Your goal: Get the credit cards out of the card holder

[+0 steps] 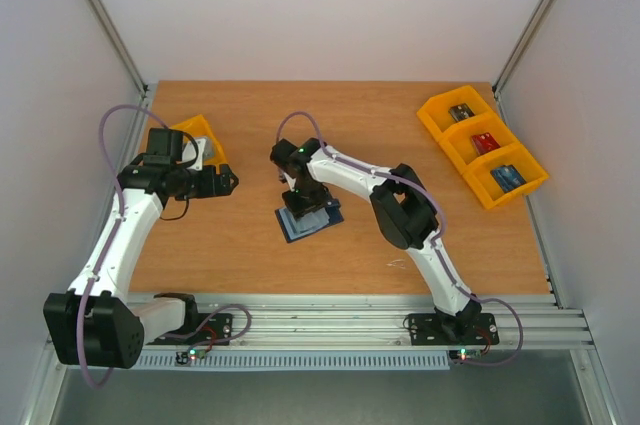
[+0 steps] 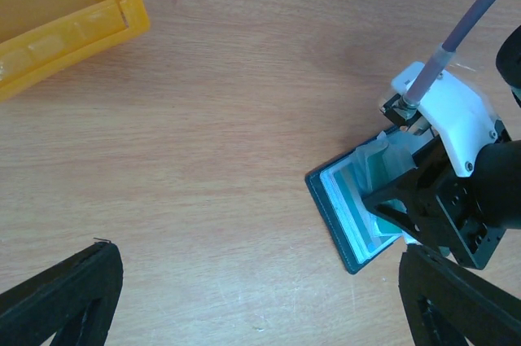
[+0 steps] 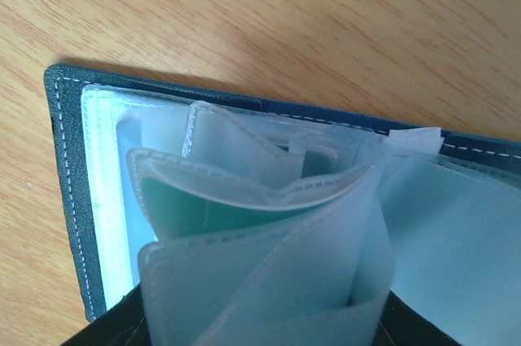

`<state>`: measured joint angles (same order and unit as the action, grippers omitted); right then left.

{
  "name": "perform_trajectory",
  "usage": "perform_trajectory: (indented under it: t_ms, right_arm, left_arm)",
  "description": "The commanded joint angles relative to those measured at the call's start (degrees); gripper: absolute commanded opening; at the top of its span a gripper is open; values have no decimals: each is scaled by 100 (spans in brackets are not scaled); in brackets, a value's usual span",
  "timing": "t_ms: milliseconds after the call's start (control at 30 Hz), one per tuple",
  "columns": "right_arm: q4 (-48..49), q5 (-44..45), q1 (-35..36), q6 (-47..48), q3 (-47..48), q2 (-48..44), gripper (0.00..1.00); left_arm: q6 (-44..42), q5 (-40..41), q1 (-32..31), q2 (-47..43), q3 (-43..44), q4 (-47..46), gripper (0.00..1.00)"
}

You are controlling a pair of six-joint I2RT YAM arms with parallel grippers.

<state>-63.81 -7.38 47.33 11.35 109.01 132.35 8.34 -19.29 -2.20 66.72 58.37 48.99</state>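
- Currently your card holder (image 1: 309, 216) lies open mid-table (image 1: 350, 115) with its sleeves fanned up. A green card (image 3: 212, 208) sits inside one, so none looks removed yet.
- Your left jaws stand wide apart, near a yellow bin (image 2: 73, 37).
- Your right jaws sit over the sleeves. You cannot tell whether they pinch anything, and any other cards are hidden.

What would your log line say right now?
card holder: open | right hand: on its sleeves | left hand: open, away | green card: in sleeve
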Motion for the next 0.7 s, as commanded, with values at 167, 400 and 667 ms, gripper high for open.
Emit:
perform_trajectory:
  t_ms: [167, 400, 667]
  right_arm:
    - [335, -698, -245, -143, -310, -335, 16]
    - [530, -1314, -470, -152, -276, -967, 4]
    - [661, -1844, -677, -21, -91, -1881, 3]
  left_arm:
    - [141, -624, 46, -123, -289, -410, 92]
    - [463, -1539, 29, -99, -631, -924, 90]
    - [265, -2770, -168, 216, -352, -1059, 97]
